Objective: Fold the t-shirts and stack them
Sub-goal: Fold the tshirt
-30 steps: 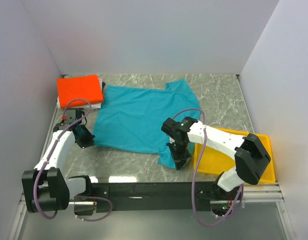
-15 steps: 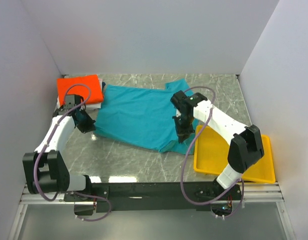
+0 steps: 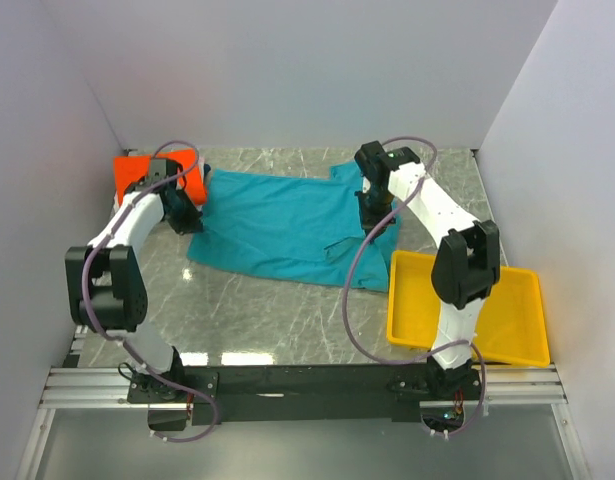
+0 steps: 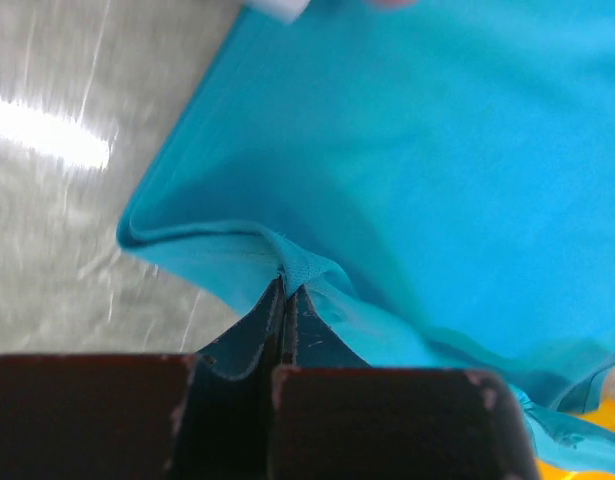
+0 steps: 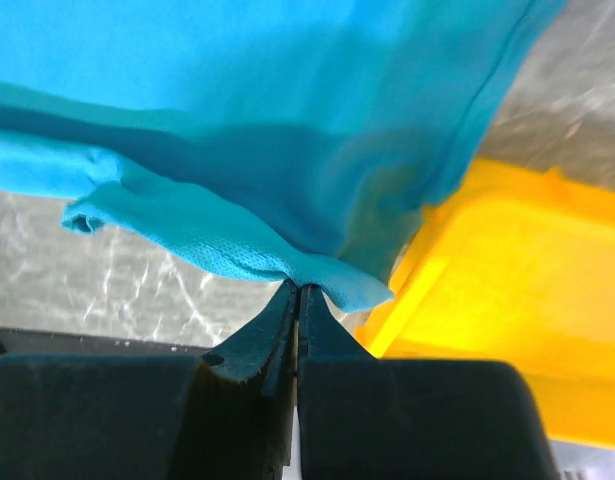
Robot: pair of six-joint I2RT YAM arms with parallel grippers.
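The bench (image 3: 257, 305) is shut in by white walls (image 3: 287, 70) on its left, far and right sides. This leaves the left tool (image 3: 184, 212) near the left wall and the right tool (image 3: 375, 212) with bare marble to its right, reaching to the far right corner. A wide strip of bare marble runs on the near side of both tools, down to the arm bases. The teal shirt (image 3: 282, 225) lies across the far half of the bench, stretched between the two tools. Its left edge is at the left tool and its right side, by the sleeve, is at the right tool. In the left wrist view the left tool is clenched on a pinched fold of the shirt's edge, and the cloth spreads away beyond the fingertips (image 4: 299, 300) with marble showing to the left. In the right wrist view the right tool is likewise clenched on a gathered bit of teal cloth, which hangs ahead of it above the bench. An orange shirt (image 3: 135, 172), folded, sits just beyond the left tool in the far left corner, partly hidden by that arm. The yellow tray (image 3: 517, 345) lies on the near side of the right tool, its left rim just beside the shirt's near right corner. The right arm crosses over the tray's left part, and plain yellow floor shows to the right of the arm.
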